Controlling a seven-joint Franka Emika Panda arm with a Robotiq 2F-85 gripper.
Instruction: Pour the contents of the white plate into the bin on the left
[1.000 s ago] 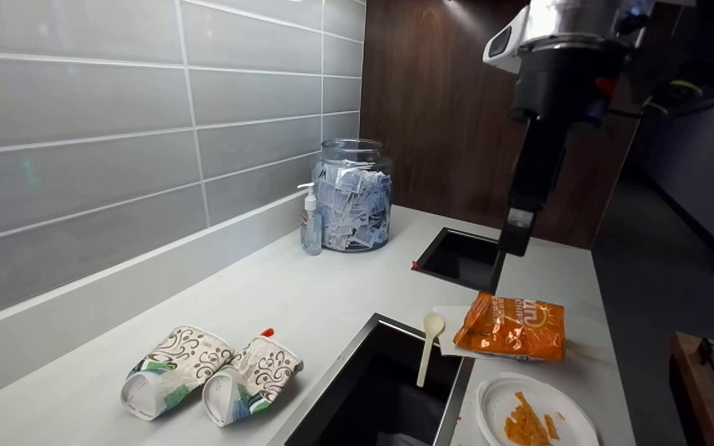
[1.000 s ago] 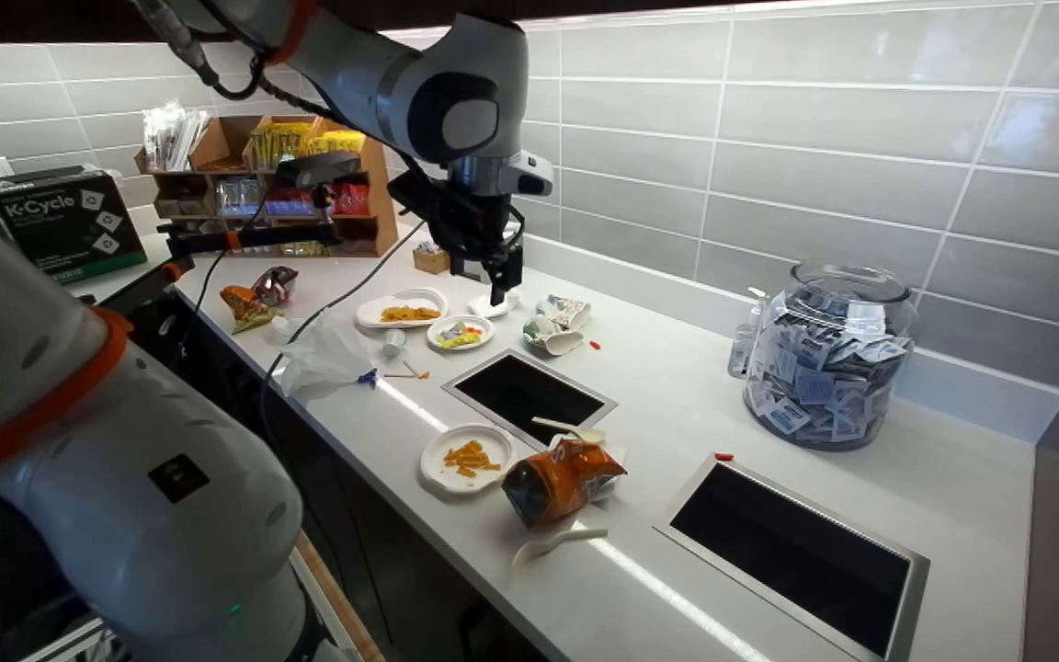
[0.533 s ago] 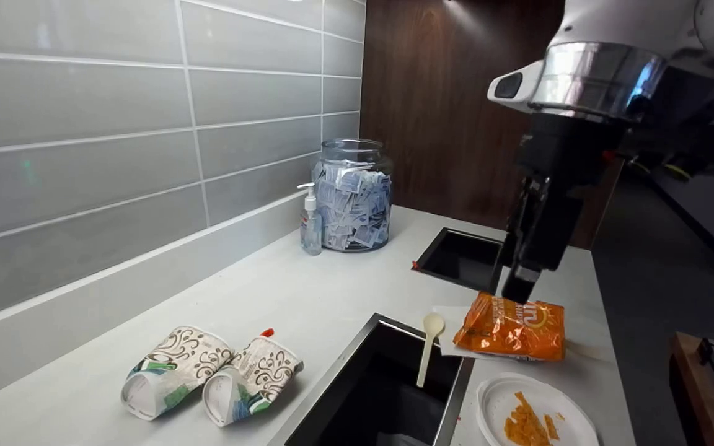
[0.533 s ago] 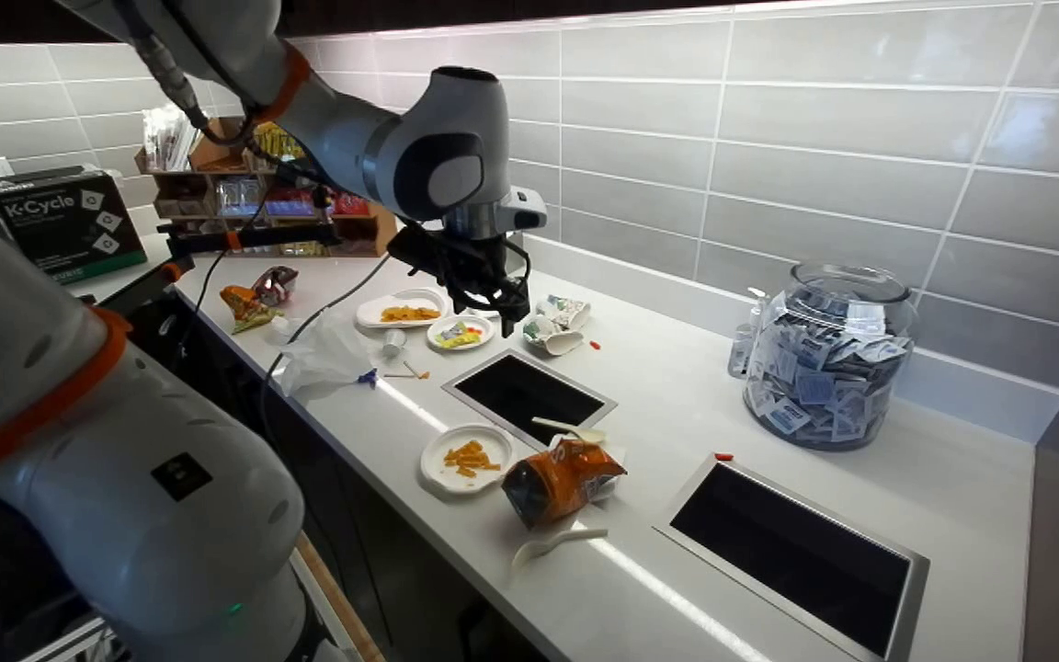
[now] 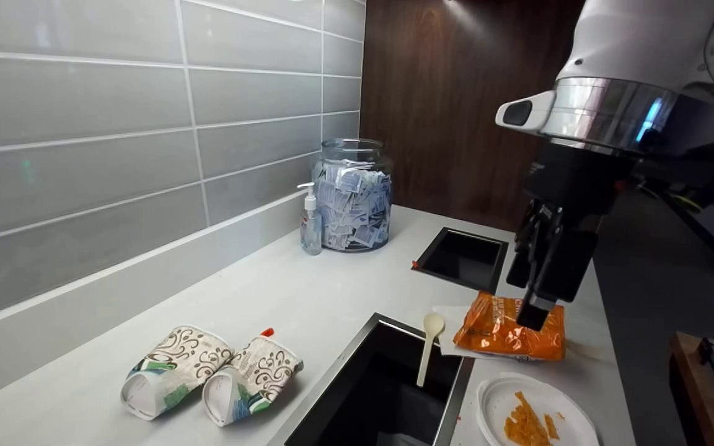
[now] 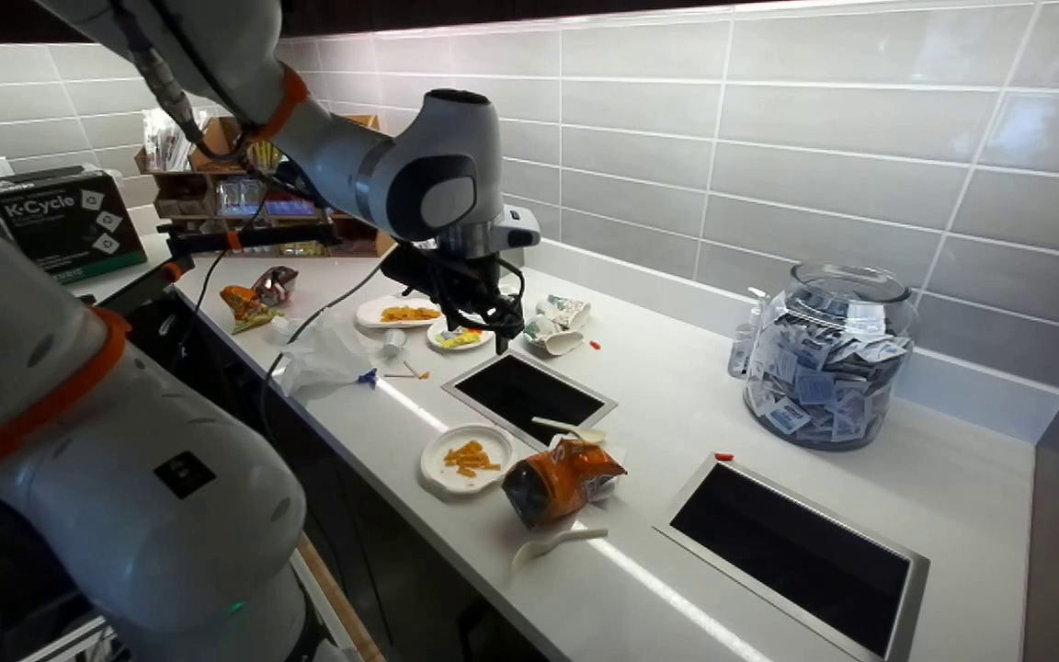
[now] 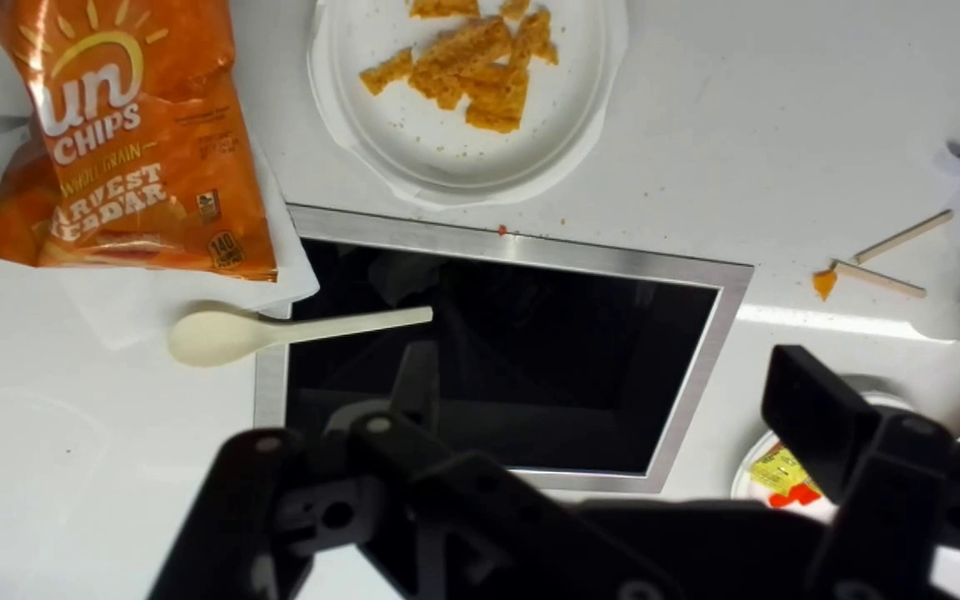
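Plate wht, chips org, bin blk w/ slvr rim; cups wht w/ brn swirls.

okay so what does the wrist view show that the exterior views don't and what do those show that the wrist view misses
Only the wrist view makes out fine crumbs on the white plate and a legible 140 mark on the orange chip bag.

Only the exterior views show the glass jar of packets, pump bottle and second bin, in both exterior views; the K-Cycle box, in an exterior view.

All share the plate, its broken chips, the bag, the pale spoon across the edge of the bin beside the plate, and the gripper.
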